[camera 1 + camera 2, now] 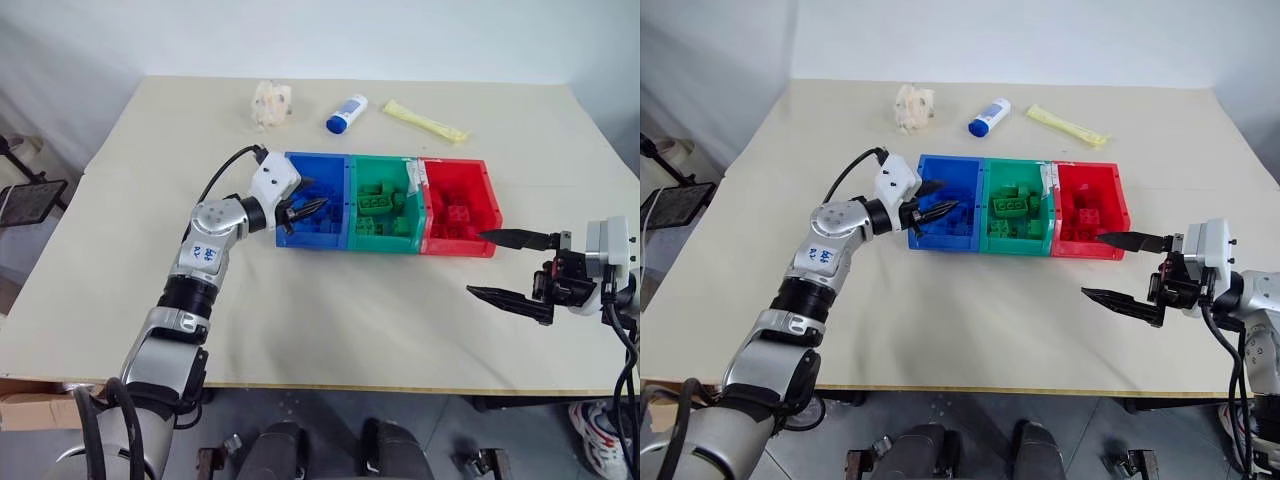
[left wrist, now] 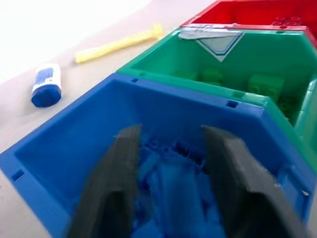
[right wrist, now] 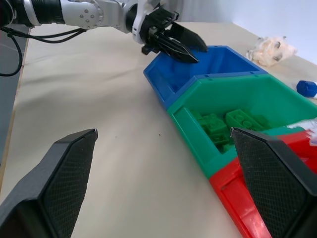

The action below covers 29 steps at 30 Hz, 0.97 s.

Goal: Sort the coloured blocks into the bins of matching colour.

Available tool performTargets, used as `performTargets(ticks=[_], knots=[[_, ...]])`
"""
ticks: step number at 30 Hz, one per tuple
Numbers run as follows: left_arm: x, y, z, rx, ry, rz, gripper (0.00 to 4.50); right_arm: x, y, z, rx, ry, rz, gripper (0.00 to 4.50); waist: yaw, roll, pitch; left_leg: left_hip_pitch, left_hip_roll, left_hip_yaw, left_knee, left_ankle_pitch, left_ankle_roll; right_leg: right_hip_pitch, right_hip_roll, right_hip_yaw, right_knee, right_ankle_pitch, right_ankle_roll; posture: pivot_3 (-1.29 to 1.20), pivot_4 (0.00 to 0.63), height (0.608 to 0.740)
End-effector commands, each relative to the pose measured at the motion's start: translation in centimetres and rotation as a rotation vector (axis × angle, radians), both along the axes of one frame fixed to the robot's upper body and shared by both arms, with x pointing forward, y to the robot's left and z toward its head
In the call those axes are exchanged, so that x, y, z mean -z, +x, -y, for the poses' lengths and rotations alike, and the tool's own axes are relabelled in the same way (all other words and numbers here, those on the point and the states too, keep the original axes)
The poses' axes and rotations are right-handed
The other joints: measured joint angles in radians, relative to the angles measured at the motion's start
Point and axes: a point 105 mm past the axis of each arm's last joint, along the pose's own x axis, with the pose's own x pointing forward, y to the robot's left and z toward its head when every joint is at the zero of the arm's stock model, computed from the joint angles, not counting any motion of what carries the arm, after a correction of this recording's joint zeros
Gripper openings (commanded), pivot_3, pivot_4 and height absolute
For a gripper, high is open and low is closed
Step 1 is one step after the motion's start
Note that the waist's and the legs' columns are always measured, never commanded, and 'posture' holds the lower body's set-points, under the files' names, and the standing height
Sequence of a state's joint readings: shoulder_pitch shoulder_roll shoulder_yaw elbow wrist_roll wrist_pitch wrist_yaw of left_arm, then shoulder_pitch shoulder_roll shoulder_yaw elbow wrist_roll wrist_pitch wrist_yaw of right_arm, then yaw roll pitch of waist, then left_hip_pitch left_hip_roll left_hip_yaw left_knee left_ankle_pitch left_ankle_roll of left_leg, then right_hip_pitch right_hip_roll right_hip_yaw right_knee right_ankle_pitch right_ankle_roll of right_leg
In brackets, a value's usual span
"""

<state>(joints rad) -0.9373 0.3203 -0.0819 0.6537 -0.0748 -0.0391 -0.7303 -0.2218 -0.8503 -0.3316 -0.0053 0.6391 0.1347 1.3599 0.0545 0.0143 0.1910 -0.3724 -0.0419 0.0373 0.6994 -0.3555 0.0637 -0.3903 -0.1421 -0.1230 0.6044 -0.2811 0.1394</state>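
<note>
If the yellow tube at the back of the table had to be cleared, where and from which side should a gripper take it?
Grip the yellow tube across its narrow middle, coming straight down from above. It lies flat and slanted on the table, long and thin, with free space on both long sides, so fingers set crosswise to its length would likely close on it cleanly.

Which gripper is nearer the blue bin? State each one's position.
Left. The left gripper hangs over the blue bin, fingers apart above its blue blocks. The right gripper is open past the red bin, at the row's far end.
</note>
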Motion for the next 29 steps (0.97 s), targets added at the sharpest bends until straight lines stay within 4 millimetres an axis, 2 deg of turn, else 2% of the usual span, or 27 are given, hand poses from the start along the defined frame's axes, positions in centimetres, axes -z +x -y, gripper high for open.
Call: performTargets(ticks=[1, 4, 9, 13, 14, 16, 18, 20, 24, 26, 29], knots=[[-1.6, -0.5, 0.6, 0.063, -0.032, 0.050, 3.44, -1.3, -0.3, 0.3, 0.008, 0.012, 0.060, 4.50, 0.000, 0.000, 0.000, 0.000, 0.000, 0.000, 0.000, 0.000, 0.000, 0.000, 0.000, 0.000, 0.000, 0.000, 0.000, 0.00, 0.150, 0.740], [-2.8, -1.2, 0.1, 0.110, -0.069, 0.079, 4.36, -1.3, -0.2, 0.4, 0.010, 0.009, 0.059, 4.50, -0.002, 0.000, 0.000, 0.000, 0.000, 0.000, 0.000, 0.000, 0.000, 0.000, 0.000, 0.000, 0.000, 0.000, 0.000, 0.00, 0.150, 0.740], [-4.4, -2.6, -1.5, 0.155, -0.110, 0.116, 4.36, -1.6, 0.2, 0.5, 0.004, 0.003, 0.057, 4.50, -0.009, -0.001, 0.000, 0.000, 0.001, 0.000, 0.000, 0.000, 0.000, -0.001, 0.000, 0.000, 0.000, 0.000, 0.000, 0.00, 0.150, 0.740], [-4.9, -4.2, -3.1, 0.185, -0.121, 0.059, 4.36, -1.6, 0.6, 0.8, 0.000, -0.008, 0.052, 4.50, -0.016, 0.000, 0.000, 0.000, 0.001, 0.000, 0.000, 0.000, 0.000, -0.001, 0.001, 0.000, 0.000, 0.000, 0.000, 0.00, 0.150, 0.740], [-4.5, -5.0, -4.4, 0.194, -0.114, 0.042, 4.36, -1.5, 0.7, 1.0, -0.001, -0.019, 0.043, 4.50, -0.017, -0.001, 0.000, 0.000, 0.001, -0.001, 0.000, 0.000, 0.000, -0.001, 0.001, 0.000, 0.000, 0.000, 0.000, 0.00, 0.150, 0.740], [-4.0, -6.1, -5.7, 0.203, -0.103, 0.022, 4.36, -1.4, 0.8, 1.3, -0.004, -0.032, 0.032, 4.50, -0.028, 0.000, 0.000, 0.000, 0.001, -0.001, 0.000, 0.000, 0.000, -0.001, 0.001, 0.000, 0.000, 0.000, 0.000, 0.00, 0.150, 0.740], [-2.3, -7.5, -8.3, 0.194, -0.070, -0.022, 4.36, -0.8, 0.9, 2.1, 0.000, -0.073, 0.004, 4.50, -0.032, 0.000, 0.000, 0.000, 0.001, -0.001, -0.001, 0.000, 0.000, -0.001, 0.000, 0.000, 0.000, 0.000, 0.000, 0.00, 0.150, 0.740], [-1.0, -8.4, -9.8, 0.185, -0.048, -0.071, 4.36, -0.4, 1.1, 2.9, 0.004, -0.104, -0.018, 4.50, -0.033, 0.000, 0.000, 0.001, 0.001, -0.001, -0.001, 0.000, 0.000, -0.001, 0.000, 0.001, 0.000, 0.000, 0.000, 0.00, 0.150, 0.740], [1.2, -9.3, -12.4, 0.137, -0.035, -0.144, 4.36, 0.2, 1.5, 4.5, 0.032, -0.141, -0.044, 4.50, -0.027, 0.000, 0.000, 0.000, 0.001, -0.002, 0.000, 0.000, 0.000, 0.001, -0.001, 0.001, -0.001, 0.000, 0.000, 0.00, 0.150, 0.740], [1.9, -9.3, -13.1, 0.110, -0.043, -0.161, 4.36, 0.3, 1.8, 5.0, 0.045, -0.147, -0.048, 4.50, -0.028, 0.000, 0.000, 0.000, 0.000, -0.002, 0.000, 0.000, 0.000, 0.001, -0.002, 0.003, -0.002, 0.000, 0.000, 0.00, 0.150, 0.740], [2.2, -9.3, -13.0, 0.112, -0.050, -0.151, 4.36, 0.4, 2.2, 5.3, 0.059, -0.143, -0.043, 4.50, -0.029, 0.000, 0.000, 0.000, 0.000, -0.003, -0.001, 0.000, -0.001, 0.001, -0.002, 0.003, -0.001, 0.000, 0.000, 0.00, 0.150, 0.740]])
